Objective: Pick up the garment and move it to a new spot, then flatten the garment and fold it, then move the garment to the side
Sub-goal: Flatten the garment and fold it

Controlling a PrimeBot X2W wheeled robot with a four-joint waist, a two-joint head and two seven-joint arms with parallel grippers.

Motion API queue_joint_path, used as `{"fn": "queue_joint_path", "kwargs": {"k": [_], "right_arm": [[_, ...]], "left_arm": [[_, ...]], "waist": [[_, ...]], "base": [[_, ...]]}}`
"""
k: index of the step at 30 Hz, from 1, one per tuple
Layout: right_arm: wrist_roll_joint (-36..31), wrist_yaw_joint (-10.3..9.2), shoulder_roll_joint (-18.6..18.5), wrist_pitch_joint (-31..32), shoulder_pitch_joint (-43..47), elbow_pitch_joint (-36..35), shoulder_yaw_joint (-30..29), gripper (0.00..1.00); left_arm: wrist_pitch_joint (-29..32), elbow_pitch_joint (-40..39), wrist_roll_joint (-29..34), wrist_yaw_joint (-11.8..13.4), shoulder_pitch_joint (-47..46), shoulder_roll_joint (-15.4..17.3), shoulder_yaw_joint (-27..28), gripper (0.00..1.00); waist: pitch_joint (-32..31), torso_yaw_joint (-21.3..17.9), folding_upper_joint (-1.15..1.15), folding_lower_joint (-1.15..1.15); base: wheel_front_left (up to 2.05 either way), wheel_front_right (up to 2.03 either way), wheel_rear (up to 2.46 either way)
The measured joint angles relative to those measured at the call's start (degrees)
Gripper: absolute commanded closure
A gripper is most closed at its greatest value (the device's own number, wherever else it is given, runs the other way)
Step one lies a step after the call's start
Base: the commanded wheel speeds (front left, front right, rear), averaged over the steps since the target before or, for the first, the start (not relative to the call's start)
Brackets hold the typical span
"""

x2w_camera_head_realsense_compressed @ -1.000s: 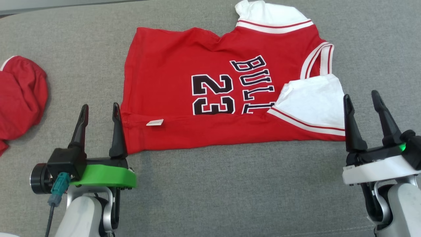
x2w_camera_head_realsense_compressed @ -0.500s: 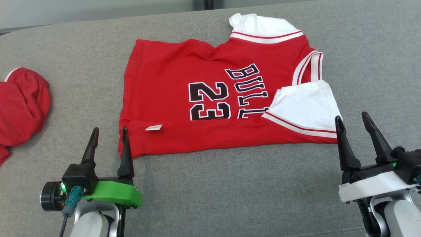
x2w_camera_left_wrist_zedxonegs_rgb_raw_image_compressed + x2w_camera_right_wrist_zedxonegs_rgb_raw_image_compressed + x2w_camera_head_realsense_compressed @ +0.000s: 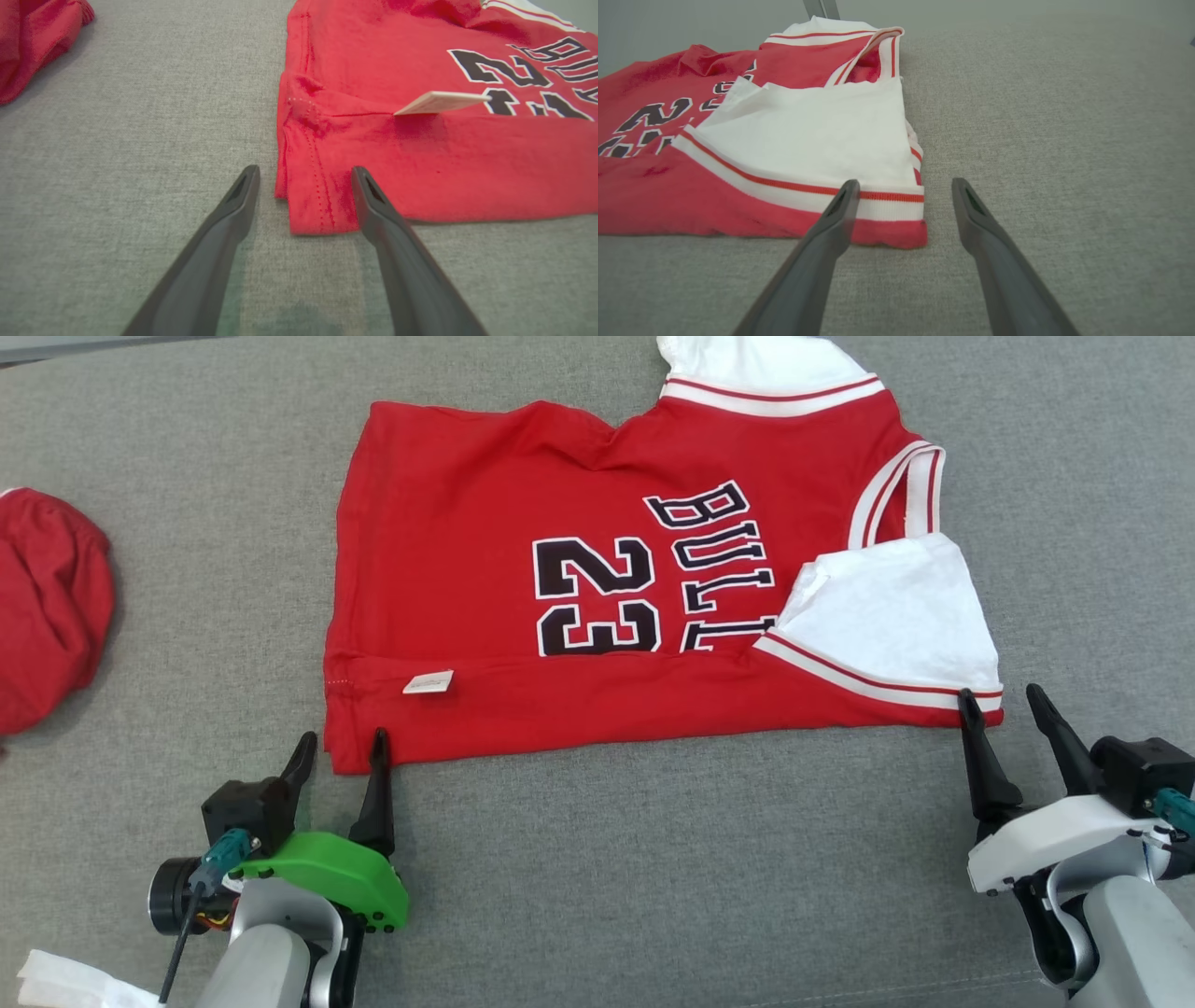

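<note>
On the grey pad (image 3: pixel 597 877), the folded red jersey (image 3: pixel 448 551) is laid with its long side left to right, hem left, white sleeves right. Its white tag (image 3: pixel 439 101) is shown lifted up in the left wrist view. The left gripper (image 3: pixel 343 740) and right gripper (image 3: pixel 1001 696) are held with fingers apart at its near corners.

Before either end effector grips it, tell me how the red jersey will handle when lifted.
Probably floppy: the red jersey lies limp, with wrinkles and a folded-over near edge, so it should sag and drape once raised. Likely light, since it looks like thin cloth. The white sleeve folded on top may fall open.
</note>
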Motion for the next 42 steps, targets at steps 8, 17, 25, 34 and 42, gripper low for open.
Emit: {"fn": "queue_joint_path", "kwargs": {"k": [8,17,25,34,42], "right_arm": [[4.5,0.00,-0.4,-1.0,-4.8,7.3,4.5,1.00],[7.5,0.02,-1.7,-1.3,-3.4,4.5,5.1,1.00],[7.5,0.03,-0.6,-1.3,5.9,0.5,1.8,1.00],[7.7,0.02,1.7,-1.3,13.1,0.4,0.9,0.26],[3.5,0.01,2.1,-1.3,11.9,-7.0,-2.6,0.00]], "left_arm": [[1.8,3.7,-2.0,-3.2,-2.3,-0.1,-0.8,1.00],[1.8,0.6,-3.1,-3.3,-1.0,0.4,-0.7,1.00],[6.0,-7.2,-4.3,-0.2,7.4,1.9,-0.2,1.00],[11.2,-12.2,-6.9,1.9,15.2,2.0,-1.0,1.00],[4.9,-15.3,-2.4,5.8,14.7,2.1,-0.2,0.00]], "waist": [[0.5,-0.3,0.00,0.00],[-0.9,-0.4,0.00,0.00],[-3.8,-0.3,0.00,0.00],[-6.6,0.2,0.00,0.00],[-8.1,-0.1,0.00,0.00]], "base": [[0.00,0.00,0.00],[0.00,0.00,0.00],[0.00,0.00,0.00],[0.00,0.00,0.00],[0.00,0.00,0.00]]}}
